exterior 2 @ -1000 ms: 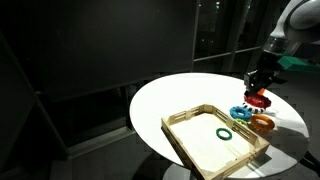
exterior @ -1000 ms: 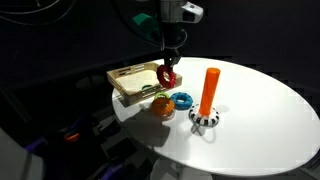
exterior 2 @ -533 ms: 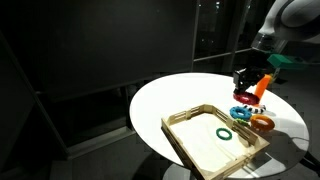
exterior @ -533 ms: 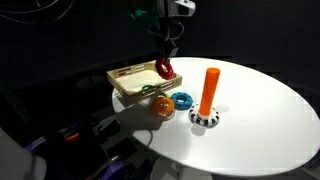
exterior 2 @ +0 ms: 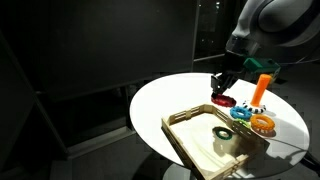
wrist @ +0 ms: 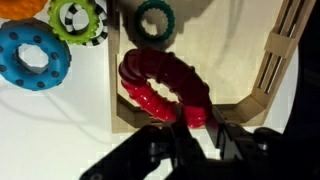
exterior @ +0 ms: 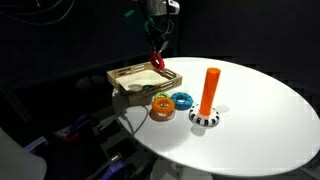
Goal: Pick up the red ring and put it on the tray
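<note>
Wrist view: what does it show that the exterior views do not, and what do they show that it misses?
Only the wrist view: the gripper pinching the red ring, seen close against the tray's pale floor. Only the exterior views: the upright orange peg, the whole round white table, the arm. Shared: red ring, tray, blue ring, dark green ring.

Six rings [wrist: 165, 88], one tray [exterior 2: 190, 135], one peg [exterior: 210, 88].
</note>
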`<act>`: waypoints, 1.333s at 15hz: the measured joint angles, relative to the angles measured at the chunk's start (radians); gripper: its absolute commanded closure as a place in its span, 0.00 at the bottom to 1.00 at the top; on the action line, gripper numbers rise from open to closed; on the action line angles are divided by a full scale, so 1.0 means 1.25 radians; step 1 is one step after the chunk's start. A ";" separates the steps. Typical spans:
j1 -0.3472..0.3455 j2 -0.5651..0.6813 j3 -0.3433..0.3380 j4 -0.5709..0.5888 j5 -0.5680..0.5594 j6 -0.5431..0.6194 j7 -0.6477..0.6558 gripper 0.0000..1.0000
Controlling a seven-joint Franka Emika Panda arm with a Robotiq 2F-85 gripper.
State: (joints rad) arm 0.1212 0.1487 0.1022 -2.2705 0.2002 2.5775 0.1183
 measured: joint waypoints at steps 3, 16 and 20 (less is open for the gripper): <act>0.025 0.036 0.015 0.022 -0.025 0.000 0.000 0.93; 0.084 0.147 0.005 0.036 -0.246 0.026 0.056 0.33; 0.083 0.152 0.004 0.038 -0.246 0.025 0.056 0.02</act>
State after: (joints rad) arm 0.2253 0.3382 0.1070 -2.2225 -0.1075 2.6094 0.1882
